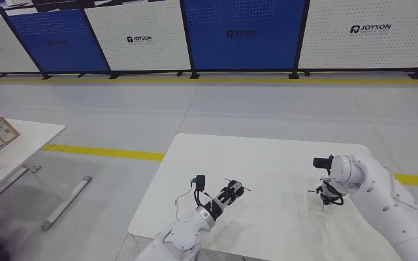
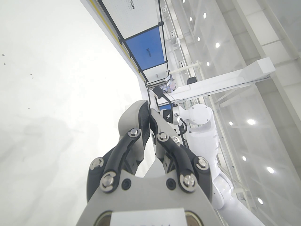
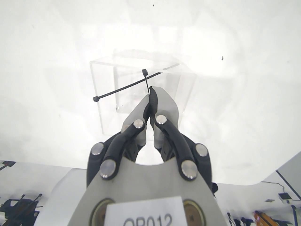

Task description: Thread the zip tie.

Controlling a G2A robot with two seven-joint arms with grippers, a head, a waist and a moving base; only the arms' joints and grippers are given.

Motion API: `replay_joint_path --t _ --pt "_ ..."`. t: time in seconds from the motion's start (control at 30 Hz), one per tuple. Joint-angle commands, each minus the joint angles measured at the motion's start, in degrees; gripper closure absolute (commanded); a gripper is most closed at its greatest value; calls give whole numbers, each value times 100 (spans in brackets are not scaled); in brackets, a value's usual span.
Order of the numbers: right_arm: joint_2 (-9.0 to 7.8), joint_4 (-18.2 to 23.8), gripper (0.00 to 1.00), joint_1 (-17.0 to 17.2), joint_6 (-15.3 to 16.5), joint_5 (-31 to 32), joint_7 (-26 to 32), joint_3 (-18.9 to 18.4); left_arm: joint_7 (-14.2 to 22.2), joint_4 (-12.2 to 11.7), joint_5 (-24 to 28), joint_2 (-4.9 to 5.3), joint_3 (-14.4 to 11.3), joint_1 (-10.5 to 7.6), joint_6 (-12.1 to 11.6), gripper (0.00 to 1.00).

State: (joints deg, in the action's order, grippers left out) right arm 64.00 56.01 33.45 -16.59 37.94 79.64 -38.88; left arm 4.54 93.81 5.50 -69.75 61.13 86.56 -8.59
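Both pinching: left fingers, zip tie; right fingers, second tie over box.

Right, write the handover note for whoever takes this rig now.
Left gripper: shut, with the first zip tie seemingly pinched crosswise at its tips, above the table.
Right gripper: shut on the second zip tie, head end poking out past the fingertips, over the clear box.
The third zip tie lies slanted across the clear box and crosses the second one just below its head.
Done: each gripper has a tie.
Left: the threading. No tail is clearly through a head, and whether anything is threaded at the crossing cannot be told.
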Motion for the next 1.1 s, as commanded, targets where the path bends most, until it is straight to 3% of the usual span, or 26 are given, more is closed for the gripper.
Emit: replay_joint_path --t 0.0,0.67,1.07 --pt "-7 -6 92 -16 -11 -22 0 20 0 0 0 0 0 0 0 100" --pt "-68 -44 84 -136 -130 -219 0 277 0 0 0 0 0 0 0 100" --pt "59 -398 84 -369 -63 -423 0 618 0 0 0 0 0 0 0 100"
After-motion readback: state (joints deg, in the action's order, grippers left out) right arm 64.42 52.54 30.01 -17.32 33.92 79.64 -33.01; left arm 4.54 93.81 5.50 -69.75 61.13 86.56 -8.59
